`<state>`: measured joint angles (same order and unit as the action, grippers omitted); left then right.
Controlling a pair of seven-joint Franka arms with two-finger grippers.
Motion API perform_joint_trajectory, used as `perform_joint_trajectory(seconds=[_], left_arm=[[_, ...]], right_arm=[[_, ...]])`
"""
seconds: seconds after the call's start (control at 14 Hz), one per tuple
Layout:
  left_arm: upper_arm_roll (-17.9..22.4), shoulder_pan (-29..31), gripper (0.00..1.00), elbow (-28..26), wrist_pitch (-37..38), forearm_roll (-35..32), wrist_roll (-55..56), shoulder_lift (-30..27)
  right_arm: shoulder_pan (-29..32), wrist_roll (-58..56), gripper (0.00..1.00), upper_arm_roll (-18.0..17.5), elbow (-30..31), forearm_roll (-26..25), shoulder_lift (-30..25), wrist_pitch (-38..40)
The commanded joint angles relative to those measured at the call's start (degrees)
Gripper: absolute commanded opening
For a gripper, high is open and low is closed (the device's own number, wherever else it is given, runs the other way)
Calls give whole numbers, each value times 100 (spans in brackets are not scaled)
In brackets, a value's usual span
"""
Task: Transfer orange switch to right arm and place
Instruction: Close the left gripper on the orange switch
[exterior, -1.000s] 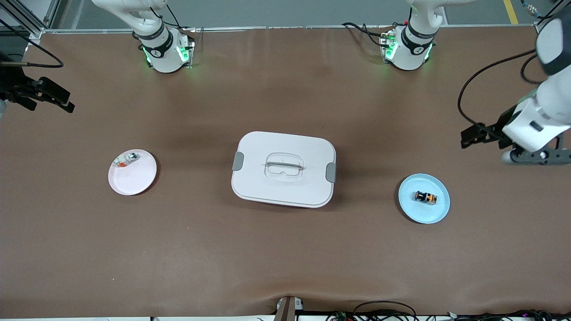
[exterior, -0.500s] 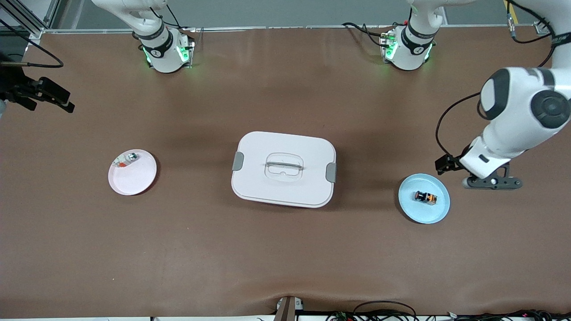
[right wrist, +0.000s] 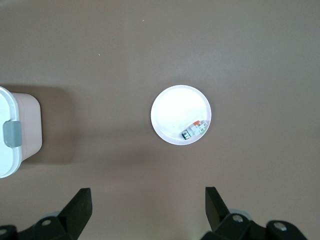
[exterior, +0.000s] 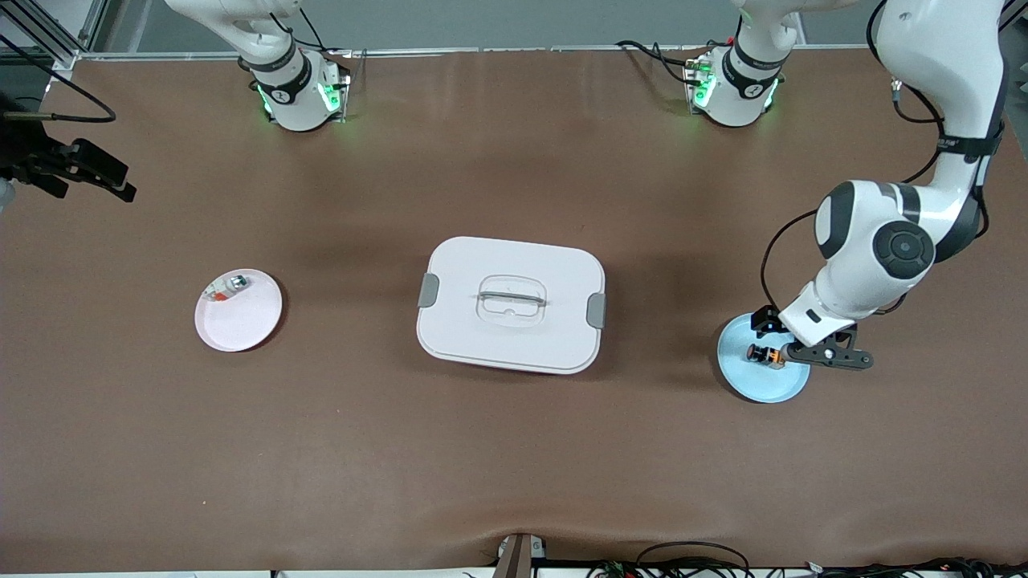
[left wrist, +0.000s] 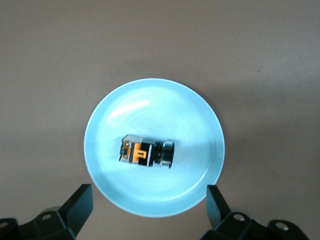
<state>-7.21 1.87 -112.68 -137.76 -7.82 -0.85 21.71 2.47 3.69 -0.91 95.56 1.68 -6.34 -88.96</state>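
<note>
Lying on its side near the middle of the blue plate (exterior: 761,384), toward the left arm's end of the table (exterior: 514,466): the orange switch (exterior: 764,354), orange body at one end, dark round cap at the other, as in the left wrist view (left wrist: 146,152). Hovering over that plate with fingers (left wrist: 80,202) spread wide, nothing between them: the left gripper (exterior: 791,345). In the left wrist view, fingers framing the plate (left wrist: 100,175) itself, so reaching wider than the part needs.

Judged step: descending for the pick-up. Worth doing: centring over the switch, closing across the flat orange sides and not along the length, where the round cap would likely be slipping; stopping short of the plate floor; leaving one end of the part projecting, so as to be leaving grip room for the hand-over.

Shallow plate rim lying just outside the fingers' line, likely to be tipping the plate if caught. Open table all round the plate. Standing mid-table, well apart: the white lidded box (exterior: 511,304), a probable obstacle only for a low crossing. Nearer the right arm's end: the pink plate (exterior: 241,321) carrying a small silver-and-red part (exterior: 231,285).

Waiting high over the table near that plate's end, fingers (right wrist: 80,205) spread and empty: the right gripper (right wrist: 147,210).
</note>
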Motion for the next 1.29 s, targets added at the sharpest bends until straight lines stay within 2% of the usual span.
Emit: perform_joint_trajectory(seconds=[0.0, 0.5, 0.64, 1.21], left_arm=[[-26, 77, 100, 35, -277, -97, -178, 219], [-26, 191, 100, 79, -567, -88, -388, 632], [-43, 401, 100, 79, -656, -53, -556, 729], [-131, 402, 100, 255, -656, -9, -670, 887]], right_arm=[[69, 0, 100, -59, -29, 87, -16, 54], [61, 0, 100, -59, -29, 87, -16, 45], [60, 0, 100, -59, -29, 87, -16, 45], [34, 0, 100, -59, -20, 87, -16, 54]])
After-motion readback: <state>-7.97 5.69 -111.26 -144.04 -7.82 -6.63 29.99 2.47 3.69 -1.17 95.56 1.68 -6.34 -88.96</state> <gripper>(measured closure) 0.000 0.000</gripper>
